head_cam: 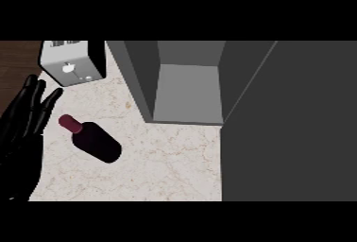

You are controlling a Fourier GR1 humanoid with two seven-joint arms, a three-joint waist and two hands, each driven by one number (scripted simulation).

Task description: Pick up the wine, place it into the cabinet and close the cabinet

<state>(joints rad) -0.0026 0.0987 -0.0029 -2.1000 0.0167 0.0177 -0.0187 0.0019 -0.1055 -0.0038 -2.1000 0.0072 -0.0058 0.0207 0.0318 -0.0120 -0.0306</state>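
Left hand [24, 118] open at the view's left edge, fingers straight, holding nothing. Wine bottle [92, 138] standing on the marble counter [167, 165] just right of it; open cabinet [187, 90] farther right.

My fingers [31, 101]: black. Wine [92, 138]: dark maroon w/ redder cap. Surface [167, 160] cream marble, brownish veins; cabinet [188, 80] grey.

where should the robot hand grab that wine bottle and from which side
Probably around the wide dark body of the wine bottle, not the narrow red neck. It stands on the counter, with the left robot hand open just to its left, so coming in from the left looks shortest.
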